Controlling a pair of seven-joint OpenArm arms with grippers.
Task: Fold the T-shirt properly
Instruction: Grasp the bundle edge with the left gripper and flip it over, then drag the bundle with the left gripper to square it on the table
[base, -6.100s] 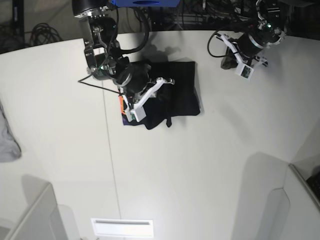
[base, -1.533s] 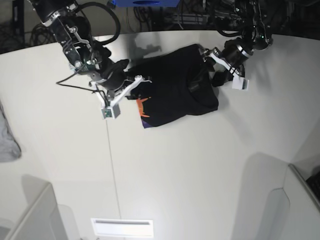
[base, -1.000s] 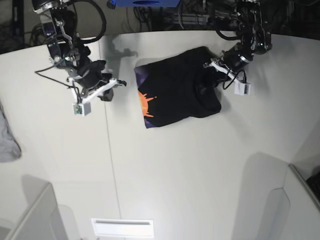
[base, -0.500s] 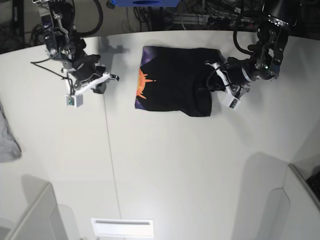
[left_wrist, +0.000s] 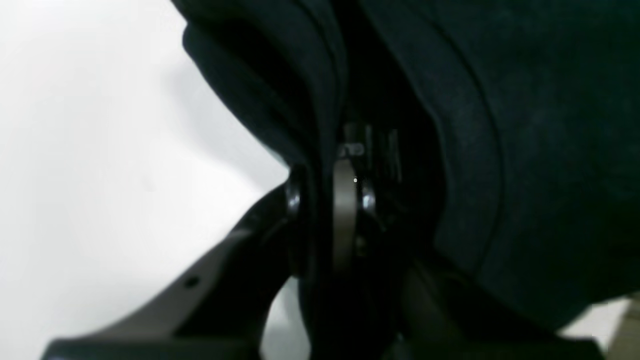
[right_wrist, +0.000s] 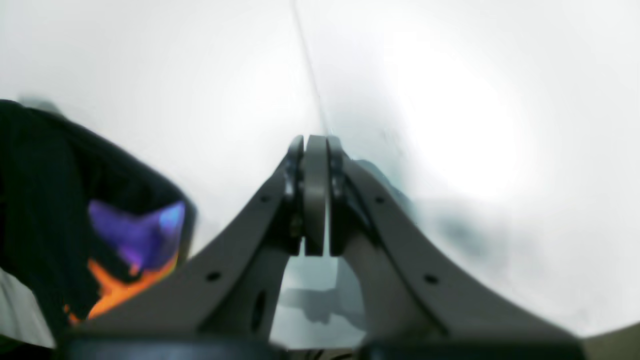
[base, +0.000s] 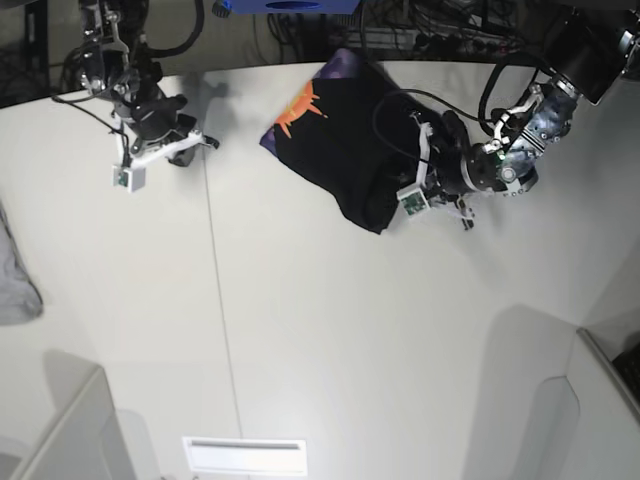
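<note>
Black T-shirt, folded to a compact bundle, now rotated and dragged toward the far table edge, orange-and-purple print turned to the far left; half a second earlier lying square and nearer. Probably a repositioning step, fold not yet tidy. Left gripper low at the bundle's right edge, pinching folded cloth layers. Right gripper withdrawn far left, hovering over bare table, pressed together on nothing.
</note>
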